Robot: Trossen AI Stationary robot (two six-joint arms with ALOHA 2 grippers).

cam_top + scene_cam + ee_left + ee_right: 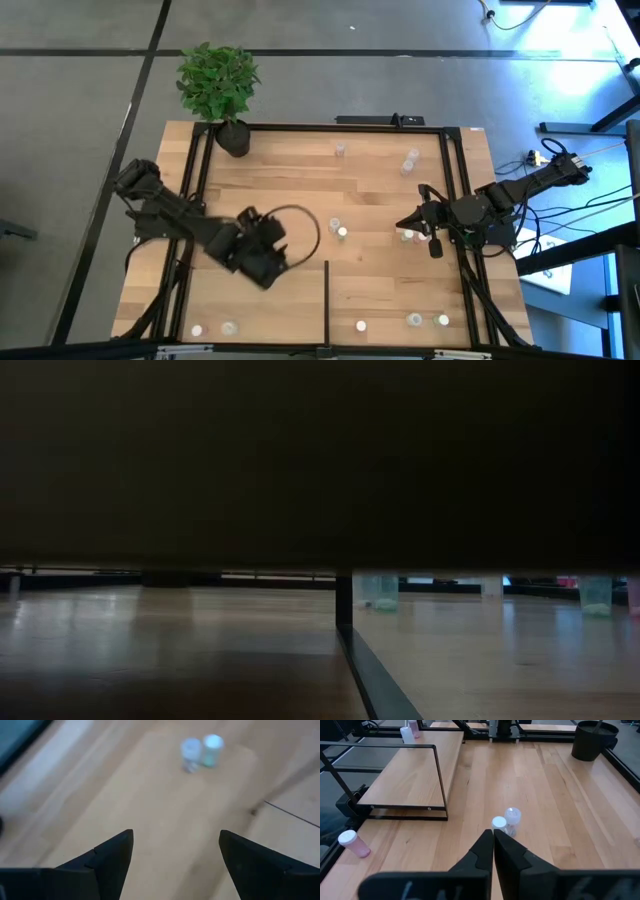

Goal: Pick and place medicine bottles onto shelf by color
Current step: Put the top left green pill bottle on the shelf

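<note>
Robotics lab: wooden tabletop (380, 200) in a black frame (195, 160) on grey concrete floor (80, 120), loose cables (560, 215) alongside.

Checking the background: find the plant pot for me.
High view: the plant pot stands at the table's far left corner, beyond the left arm.

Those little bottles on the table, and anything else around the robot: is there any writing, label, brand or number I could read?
None can be read.
The medicine bottles show no readable label; any print is too small or blurred.
The black plant pot, the shelf and both arms show no lettering.
</note>
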